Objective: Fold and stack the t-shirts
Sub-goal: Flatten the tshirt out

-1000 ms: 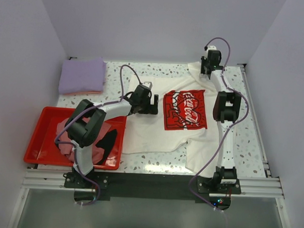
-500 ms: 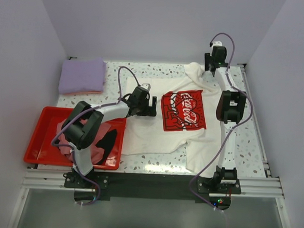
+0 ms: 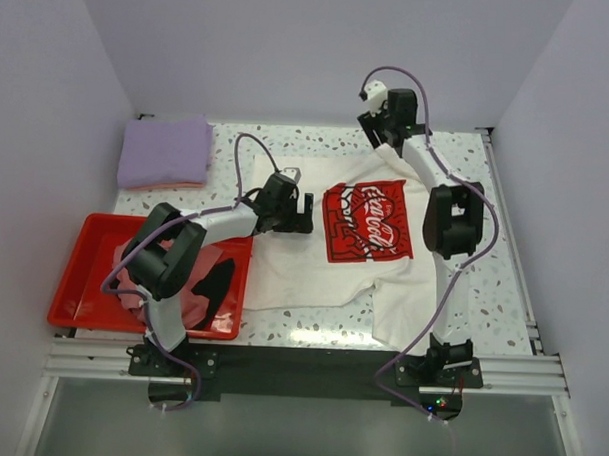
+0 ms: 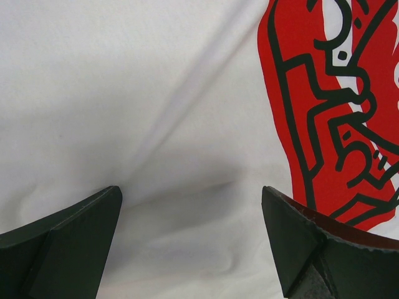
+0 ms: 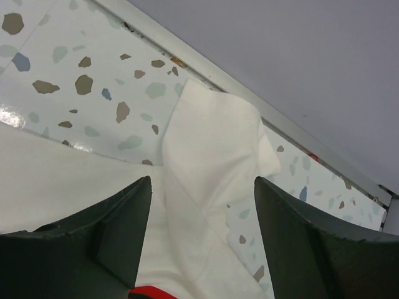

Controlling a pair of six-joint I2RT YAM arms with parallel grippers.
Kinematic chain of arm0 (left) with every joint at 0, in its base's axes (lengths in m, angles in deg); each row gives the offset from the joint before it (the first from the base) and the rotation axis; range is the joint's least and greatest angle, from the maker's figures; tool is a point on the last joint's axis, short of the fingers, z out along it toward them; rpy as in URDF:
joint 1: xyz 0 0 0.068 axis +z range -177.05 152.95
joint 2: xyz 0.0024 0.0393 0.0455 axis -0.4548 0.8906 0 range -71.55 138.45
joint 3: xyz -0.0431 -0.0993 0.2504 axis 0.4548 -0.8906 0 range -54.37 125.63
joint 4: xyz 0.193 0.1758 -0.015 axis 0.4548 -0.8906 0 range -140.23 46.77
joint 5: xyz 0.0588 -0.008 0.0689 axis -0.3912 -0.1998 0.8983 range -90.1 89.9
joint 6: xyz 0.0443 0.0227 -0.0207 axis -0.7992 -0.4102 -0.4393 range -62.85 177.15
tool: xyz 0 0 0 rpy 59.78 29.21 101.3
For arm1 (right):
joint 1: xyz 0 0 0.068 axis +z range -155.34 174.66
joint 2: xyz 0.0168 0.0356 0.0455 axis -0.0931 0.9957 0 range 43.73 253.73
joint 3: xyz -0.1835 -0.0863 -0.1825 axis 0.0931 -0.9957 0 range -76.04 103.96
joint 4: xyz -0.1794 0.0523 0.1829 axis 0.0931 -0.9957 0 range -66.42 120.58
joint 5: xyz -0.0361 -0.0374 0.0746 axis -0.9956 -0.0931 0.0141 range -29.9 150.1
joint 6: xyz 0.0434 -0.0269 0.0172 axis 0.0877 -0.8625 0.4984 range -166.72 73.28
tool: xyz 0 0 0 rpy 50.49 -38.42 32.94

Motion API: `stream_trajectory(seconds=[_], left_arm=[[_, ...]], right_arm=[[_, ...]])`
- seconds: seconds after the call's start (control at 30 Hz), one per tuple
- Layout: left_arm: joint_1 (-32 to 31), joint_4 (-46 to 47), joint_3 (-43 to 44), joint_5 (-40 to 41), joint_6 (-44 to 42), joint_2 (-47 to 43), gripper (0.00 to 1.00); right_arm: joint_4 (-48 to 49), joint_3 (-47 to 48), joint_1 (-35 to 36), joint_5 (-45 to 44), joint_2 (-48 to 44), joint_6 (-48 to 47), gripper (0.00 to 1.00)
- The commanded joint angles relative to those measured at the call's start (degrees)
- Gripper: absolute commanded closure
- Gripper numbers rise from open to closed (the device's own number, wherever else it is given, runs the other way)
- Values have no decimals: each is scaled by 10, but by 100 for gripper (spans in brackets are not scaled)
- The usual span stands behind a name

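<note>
**Inspector:** The left end effector (image 4: 191, 208) has its fingers well apart and holds nothing. The white tee (image 3: 303, 273) lies flat on the bench (image 3: 508, 270), directly under and between them. The print (image 4: 336, 124) is just beyond one finger.

**Reviewer:** And the right end effector (image 5: 202, 187)?

**Inspector:** It is partly open and also empty. A sleeve (image 5: 212, 131), doubled back on itself, lies just ahead of its fingers.

**Reviewer:** What is the step in hand?

**Inspector:** By judgement, it is flattening the tee before the first fold. The right end effector should descend over the sleeve's free edge and pinch the top layer only. It should then draw that layer outward, away from the print and low to the bench. The left should press on the cloth beneath it as an anchor so the body does not slide. A crease running ahead of the left fingers should be smoothed first.

**Reviewer:** What about the other items?

**Inspector:** The lavender tee (image 3: 165, 151) is folded, well apart from the left end effector. The pink tee (image 3: 132, 282) and black tee (image 3: 218, 280) sit bunched in the tray (image 3: 68, 280), back toward that arm's base. Progress is judged early.
</note>
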Motion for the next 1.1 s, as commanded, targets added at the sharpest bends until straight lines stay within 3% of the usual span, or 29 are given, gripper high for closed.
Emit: stream_trajectory(seconds=[0.0,0.43,0.73,0.77,1.07], left_arm=[[4,-47,-24,-12,10,4,0],[4,-47,-31,-11,11,16,0],[5,-52,-31,-8,12,20,0],[4,-52,-32,-8,13,20,0],[4,-61,-43,3,17,13,0]], right_arm=[[-6,14,4,-11,26,-58,30],[27,43,11,-70,103,-80,41],[66,58,10,-131,103,-59,75],[67,60,10,-135,103,-54,100],[83,66,-6,-182,99,-15,100]])
